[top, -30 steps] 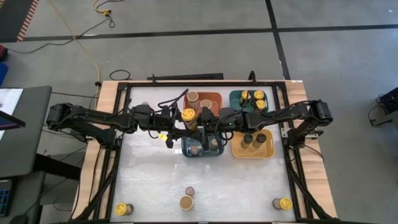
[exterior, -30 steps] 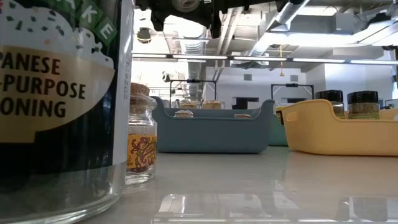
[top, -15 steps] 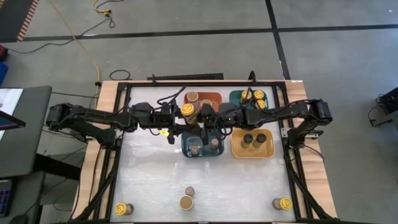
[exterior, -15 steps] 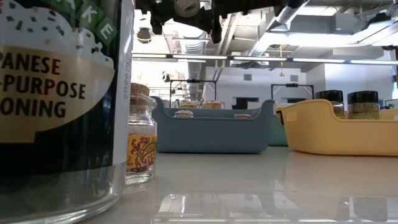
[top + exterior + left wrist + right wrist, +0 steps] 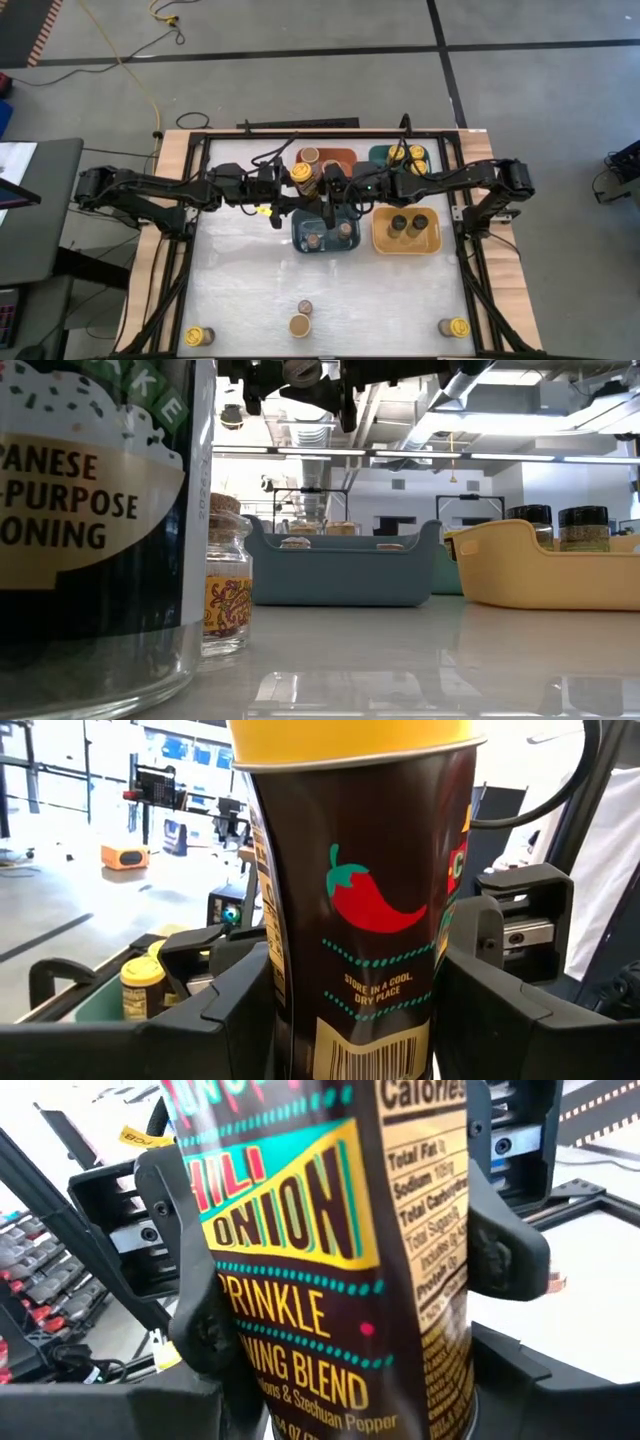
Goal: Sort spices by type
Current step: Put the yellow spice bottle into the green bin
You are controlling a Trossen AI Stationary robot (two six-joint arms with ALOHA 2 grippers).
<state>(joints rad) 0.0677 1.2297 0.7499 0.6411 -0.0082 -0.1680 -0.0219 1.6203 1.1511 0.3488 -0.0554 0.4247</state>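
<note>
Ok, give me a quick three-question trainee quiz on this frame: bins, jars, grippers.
1. True or false: the yellow bin holds two dark-topped jars.
2. What is the left gripper shut on? A: a yellow-lidded chili jar. B: an orange bin. C: nothing.
3. How many jars stand on the bare table?

Key: 1 true. 2 A; it is held in the air, and the right gripper is at the same jar. 3 five, four of them near the table's front edge.
</note>
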